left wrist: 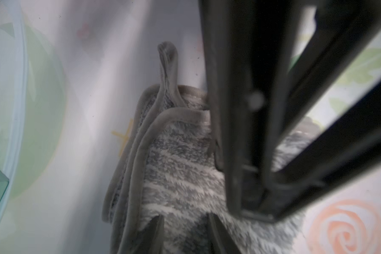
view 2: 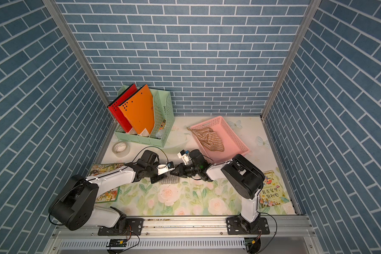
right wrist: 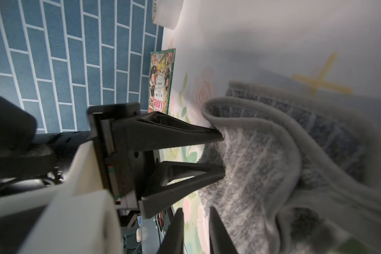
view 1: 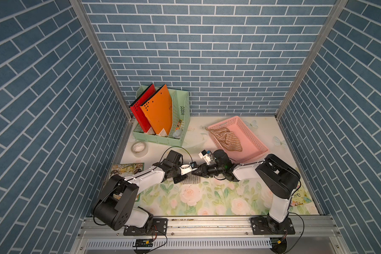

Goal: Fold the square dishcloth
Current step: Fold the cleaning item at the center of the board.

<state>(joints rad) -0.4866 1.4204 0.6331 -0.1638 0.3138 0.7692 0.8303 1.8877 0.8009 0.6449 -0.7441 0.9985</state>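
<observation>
The grey striped dishcloth [view 1: 192, 180] [view 2: 171, 180] lies folded in layers on the flowered mat at the table's middle, mostly hidden under both grippers in both top views. My left gripper [left wrist: 185, 220] [view 1: 181, 178] points down at it, jaws apart, with the fingertips [right wrist: 220, 136] touching the fluffy top layer [left wrist: 180, 176]. Facing it from the other side, my right gripper [right wrist: 196, 211] [view 1: 195, 172] is open just beside the cloth's edge [right wrist: 262, 165], with only mat showing between its fingers. A hemmed corner of the cloth [left wrist: 166, 52] sticks out past the layers.
A pink basket [view 1: 251, 132] at the back right holds a brown striped cloth [view 1: 225, 137]. A green file rack [view 1: 180, 123] with red and orange folders stands at the back left, with a tape roll [view 1: 139, 149] in front of it. Picture books lie at the left [view 1: 128, 168] and the right [view 2: 270, 191].
</observation>
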